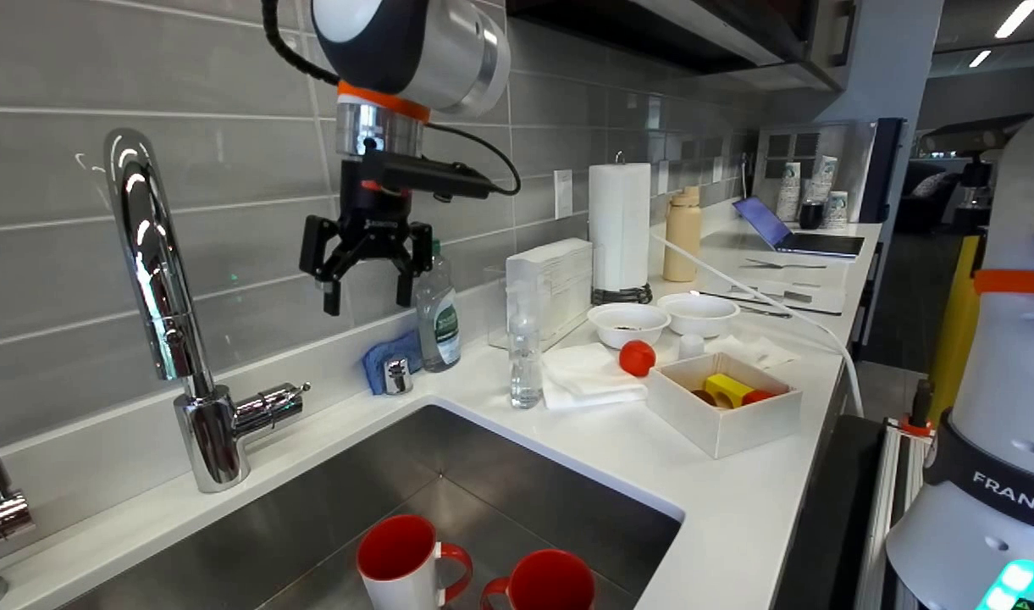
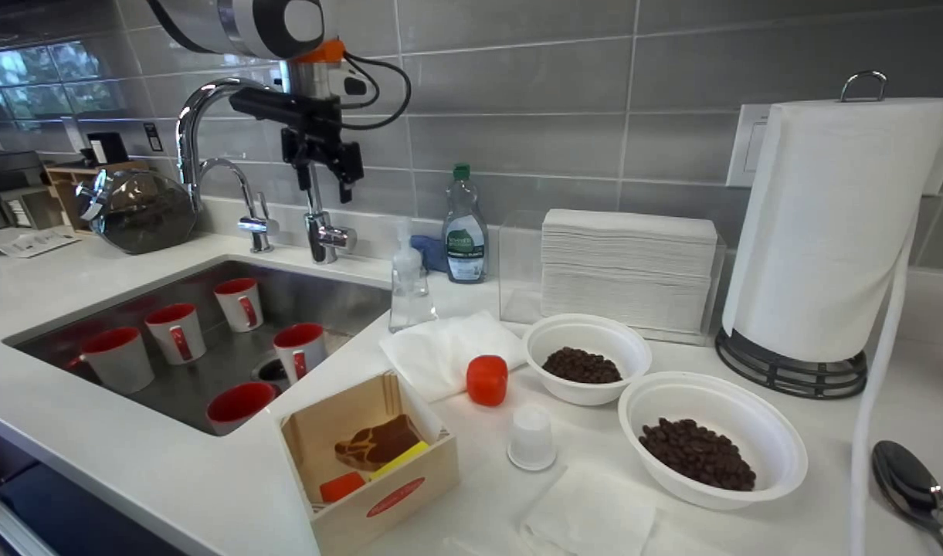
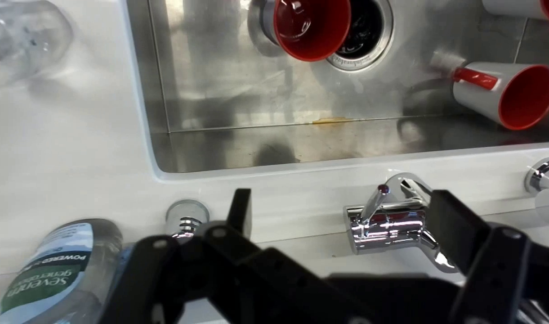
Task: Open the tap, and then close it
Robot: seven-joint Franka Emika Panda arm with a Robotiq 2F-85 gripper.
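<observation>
The tap (image 1: 212, 436) is a tall chrome faucet with an arched gooseneck spout behind the sink. Its short side lever (image 1: 269, 407) points toward the dish soap side, with a thin pin at its end. In an exterior view the tap (image 2: 320, 239) is partly hidden behind the arm. My gripper (image 1: 368, 292) is open and empty, above and to the side of the lever, apart from it. In an exterior view the gripper (image 2: 328, 185) hangs over the tap's base area. In the wrist view the lever (image 3: 386, 227) lies between the open fingers (image 3: 346, 213), below them. No water stream shows.
The steel sink (image 3: 238, 103) holds several red-and-white mugs (image 1: 402, 559). Dish soap (image 1: 439, 318), a blue cloth (image 1: 389, 352), a small chrome fixture (image 1: 396, 375) and a clear dispenser (image 1: 525, 364) stand nearby. A smaller faucet (image 2: 256, 224) stands beyond the tap. The tiled wall (image 2: 517, 85) is behind.
</observation>
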